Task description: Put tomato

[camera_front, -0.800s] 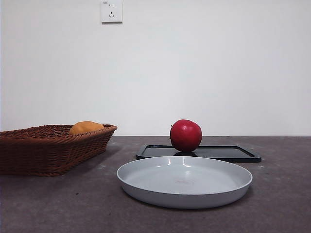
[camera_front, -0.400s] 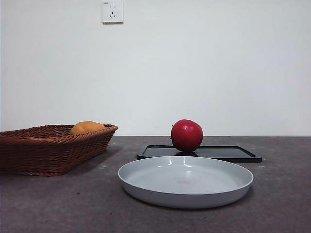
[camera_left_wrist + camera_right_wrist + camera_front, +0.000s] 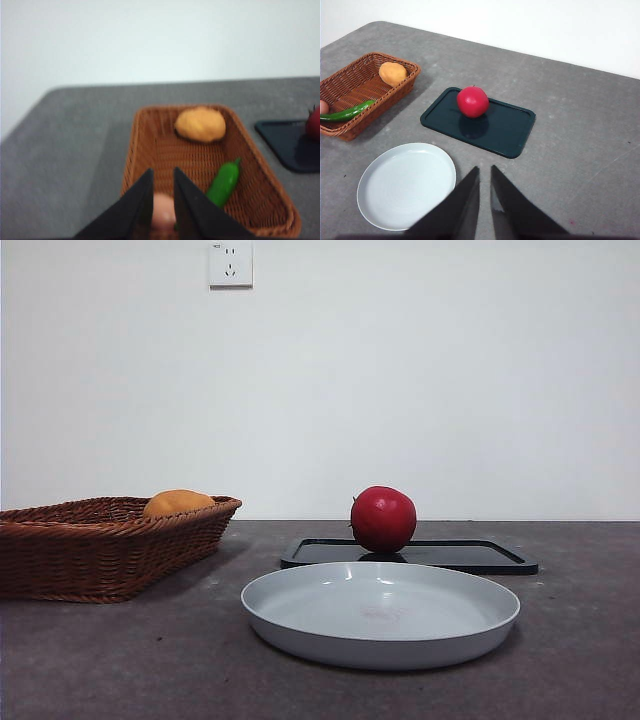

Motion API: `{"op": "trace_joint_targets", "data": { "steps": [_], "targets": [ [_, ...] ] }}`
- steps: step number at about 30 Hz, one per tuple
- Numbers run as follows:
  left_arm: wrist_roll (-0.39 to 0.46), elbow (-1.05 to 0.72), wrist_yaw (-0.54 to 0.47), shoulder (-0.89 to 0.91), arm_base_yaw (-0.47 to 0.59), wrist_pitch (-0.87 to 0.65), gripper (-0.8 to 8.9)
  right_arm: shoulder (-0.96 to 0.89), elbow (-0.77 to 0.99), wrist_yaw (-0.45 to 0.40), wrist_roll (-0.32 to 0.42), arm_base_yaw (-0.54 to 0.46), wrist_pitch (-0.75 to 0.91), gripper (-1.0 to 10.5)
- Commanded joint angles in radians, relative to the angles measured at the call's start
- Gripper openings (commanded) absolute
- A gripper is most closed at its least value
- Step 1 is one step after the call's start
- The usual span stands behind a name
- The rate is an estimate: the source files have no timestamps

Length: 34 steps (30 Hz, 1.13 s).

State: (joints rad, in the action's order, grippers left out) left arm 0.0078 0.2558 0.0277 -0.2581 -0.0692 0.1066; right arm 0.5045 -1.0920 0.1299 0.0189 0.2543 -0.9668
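The tomato (image 3: pixel 383 519), glossy red and round, sits on the left part of a black flat tray (image 3: pixel 470 556) behind a grey plate (image 3: pixel 380 615). From the right wrist, the tomato (image 3: pixel 472 101) rests on the tray (image 3: pixel 505 131), well ahead of my right gripper (image 3: pixel 484 169), whose jaws stand close together with nothing between them. My left gripper (image 3: pixel 163 171) hovers over the near end of the wicker basket (image 3: pixel 134 150), jaws close together and empty. The tomato (image 3: pixel 314 121) barely shows at that view's edge. Neither arm appears in the front view.
The brown wicker basket (image 3: pixel 110 545) at the left holds an orange-yellow fruit (image 3: pixel 178 502), a green pepper (image 3: pixel 224 182) and a pinkish item (image 3: pixel 162 212). The grey plate (image 3: pixel 406 185) lies empty in front of the tray. A wall socket (image 3: pixel 231 263) is high on the wall.
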Motion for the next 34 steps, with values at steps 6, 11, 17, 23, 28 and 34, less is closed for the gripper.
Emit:
{"op": "trace_joint_targets", "data": {
  "steps": [6,11,17,23,28,34],
  "targets": [
    [-0.114,-0.190,-0.003,0.121,0.006,-0.085,0.64,0.003,-0.009,0.000,-0.007,0.003,0.010,0.3],
    [-0.090,-0.244,-0.004,0.175,0.022,-0.060,0.64,0.003,-0.009,0.000,-0.007,0.003,0.010,0.3],
    [-0.065,-0.244,-0.006,0.236,0.073,0.068,0.64,0.003,-0.009,0.000,-0.007,0.003,0.010,0.3],
    [-0.027,-0.245,-0.010,0.255,0.075,0.085,0.64,0.003,-0.009,0.000,-0.007,0.003,0.010,0.3],
    [-0.019,-0.245,-0.011,0.255,0.075,0.085,0.64,0.003,-0.009,0.000,-0.007,0.003,0.010,0.3],
    [-0.020,-0.245,-0.010,0.255,0.069,0.081,0.64,0.003,-0.009,0.000,-0.007,0.003,0.010,0.3]
  ]
}}
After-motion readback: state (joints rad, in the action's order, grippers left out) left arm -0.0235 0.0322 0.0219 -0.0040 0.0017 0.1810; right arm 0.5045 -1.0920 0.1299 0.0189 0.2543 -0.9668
